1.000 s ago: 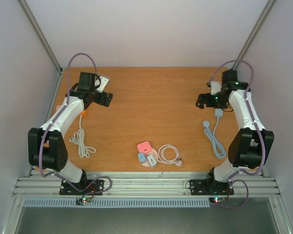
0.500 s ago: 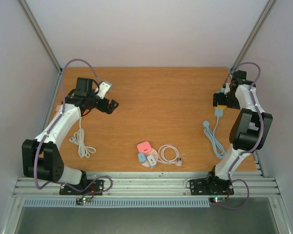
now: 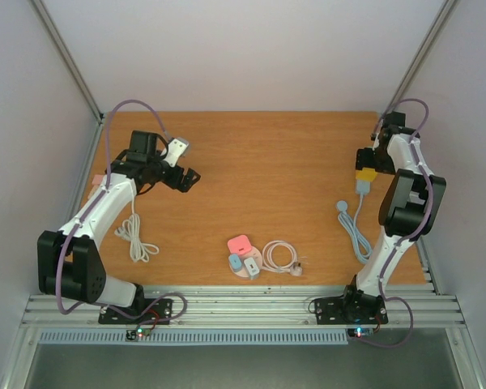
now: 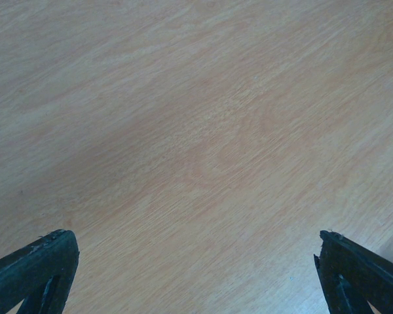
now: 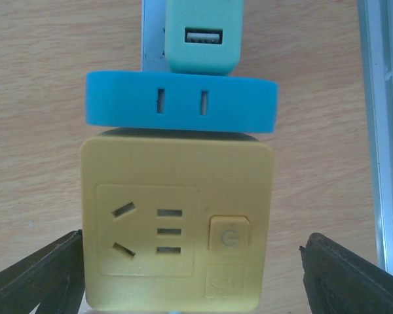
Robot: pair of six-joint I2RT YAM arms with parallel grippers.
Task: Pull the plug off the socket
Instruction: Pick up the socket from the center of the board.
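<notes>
A yellow socket cube (image 5: 177, 222) is plugged into a pale blue power strip between the fingers of my right gripper (image 5: 190, 275), which is open. Its left finger (image 5: 46, 275) is right beside the cube and its right finger (image 5: 347, 275) stands a little off it. Beyond the cube sits a blue socket block (image 5: 182, 103), with a mint-green USB plug (image 5: 202, 36) stuck in the strip beyond it. From above, the right gripper (image 3: 364, 162) hovers over the yellow socket (image 3: 364, 173) near the right table edge. My left gripper (image 3: 190, 178) is open over bare wood (image 4: 196, 131), holding nothing.
A pale blue cable (image 3: 356, 231) runs from the power strip toward the near edge. A white coiled cable (image 3: 135, 237) lies at left. Pink, blue and white adapters (image 3: 243, 255) and a coiled pink cable (image 3: 280, 256) sit near the front. A metal rail (image 5: 380, 131) borders the right side.
The right arm swung out to the right edge and brought its gripper down around the yellow socket, its jaws narrowing slightly. The left gripper drifted a little to the right.
</notes>
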